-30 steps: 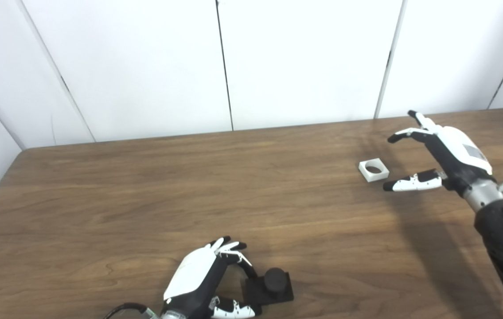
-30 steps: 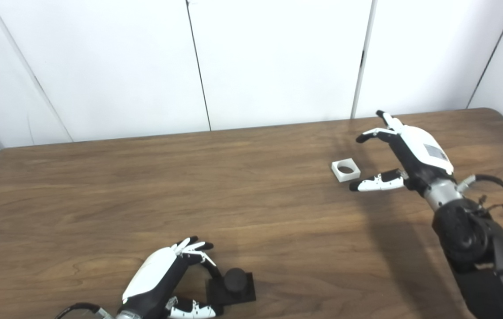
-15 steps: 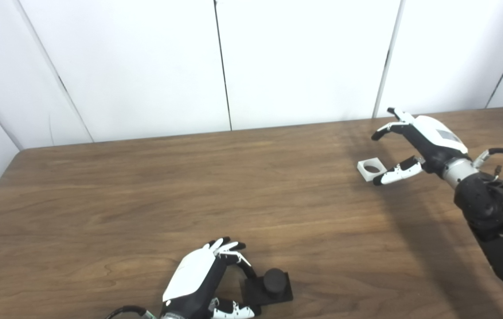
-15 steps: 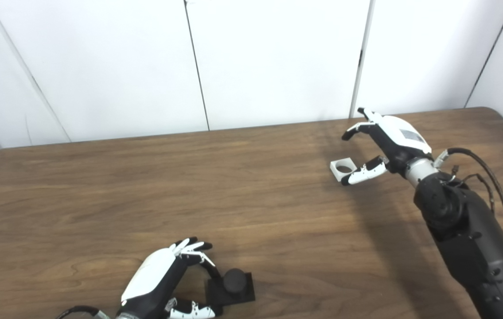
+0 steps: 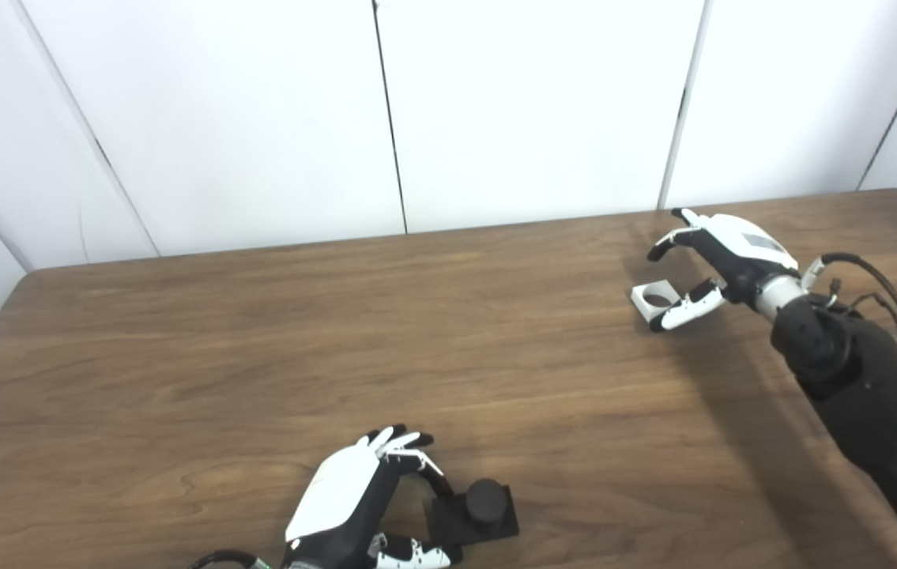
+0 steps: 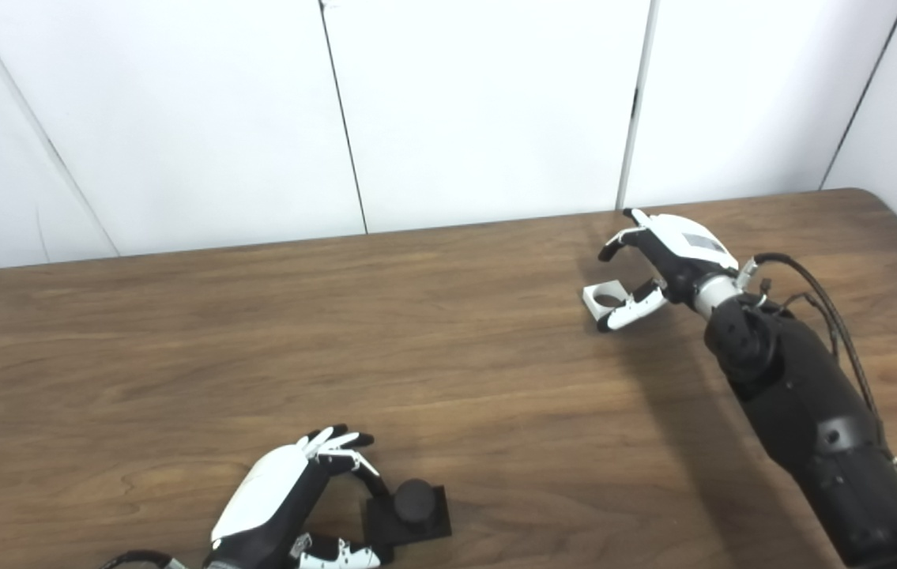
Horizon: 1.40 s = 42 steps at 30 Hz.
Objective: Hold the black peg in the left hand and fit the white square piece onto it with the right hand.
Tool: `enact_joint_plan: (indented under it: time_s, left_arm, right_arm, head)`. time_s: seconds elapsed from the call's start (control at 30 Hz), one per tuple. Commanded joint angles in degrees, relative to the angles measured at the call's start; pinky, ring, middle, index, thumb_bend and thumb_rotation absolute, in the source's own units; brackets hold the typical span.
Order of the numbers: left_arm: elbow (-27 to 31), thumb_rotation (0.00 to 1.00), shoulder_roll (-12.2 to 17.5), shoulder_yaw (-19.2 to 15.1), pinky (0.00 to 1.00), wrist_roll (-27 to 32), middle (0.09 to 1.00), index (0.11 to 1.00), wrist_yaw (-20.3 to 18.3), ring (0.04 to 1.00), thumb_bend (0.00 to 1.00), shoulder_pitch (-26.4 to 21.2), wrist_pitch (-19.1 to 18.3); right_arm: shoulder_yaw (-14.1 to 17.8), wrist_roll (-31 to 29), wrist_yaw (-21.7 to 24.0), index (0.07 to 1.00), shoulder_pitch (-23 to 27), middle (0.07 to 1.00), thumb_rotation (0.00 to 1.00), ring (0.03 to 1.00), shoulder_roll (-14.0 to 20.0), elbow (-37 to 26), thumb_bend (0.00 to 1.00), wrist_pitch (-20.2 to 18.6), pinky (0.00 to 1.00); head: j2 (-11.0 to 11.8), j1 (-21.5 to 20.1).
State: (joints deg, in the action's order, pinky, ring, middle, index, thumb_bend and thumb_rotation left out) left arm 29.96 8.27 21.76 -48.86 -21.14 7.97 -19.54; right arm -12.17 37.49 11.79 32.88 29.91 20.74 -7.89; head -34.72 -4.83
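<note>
The left robot hand sits low on the counter, near its front edge, with its fingers curled over and its thumb reaching out along the near side. The black peg, a short round stub standing upright on a flat square base, lies just to the right of this hand. The fingertips and thumb meet the left edge of the base, but whether they actually grip it cannot be told; the peg rests flat on the counter.

The right robot hand is spread wide at the far right of the counter, holding nothing. The white square piece, with a round hole through its middle, lies flat on the counter just to the left of this hand, in the gap between the raised fingers above and behind it and the thumb at its near right corner. The thumb seems to touch the piece; the fingers stay clear of it.
</note>
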Motion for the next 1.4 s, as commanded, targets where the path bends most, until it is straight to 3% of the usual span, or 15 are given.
enact_joint_plan:
  time_s: [0.0, 0.53, 1.07, 1.37]
  left_arm:
    - [0.6, 0.06, 0.2, 0.2, 1.0, -0.6, 0.889, 0.494, -0.2, 0.976, 0.5, -0.1, 0.7]
    - [0.9, 0.06, 0.0, 0.3, 1.0, -0.9, 0.886, 0.493, -0.2, 0.974, 0.5, 0.3, 0.8]
    - [0.5, 0.06, -0.4, 0.3, 1.0, -1.5, 0.881, 0.493, 0.2, 0.967, 0.5, -0.1, 0.9]
    - [0.8, 0.06, -0.4, 0.0, 1.0, -1.7, 0.885, 0.494, -0.3, 0.975, 0.5, 0.0, 0.6]
  right_arm:
    - [-0.3, 0.2, -1.8, 0.705, 4.2, 1.0, 0.25, 1.0, 0.2, 0.8, 0.93, 1.7, 1.0]
    - [-2.4, -0.2, -3.2, 0.71, 7.4, 1.0, 0.26, 1.0, -0.5, 7.5, 0.92, 1.4, 1.0]
    - [-2.2, -1.3, -2.1, 0.682, 6.6, 0.977, 0.23, 1.0, 1.3, 6.5, 0.9, 1.7, 1.0]
    - [-2.5, -1.4, -1.4, 0.618, 6.1, 0.95, 0.21, 1.0, 2.1, 6.4, 0.88, 2.1, 1.0]
  head:
    - [0.1, -0.1]
    - [-0.1, 0.1]
    - [-1.1, 1.2]
    - [-1.2, 1.1]
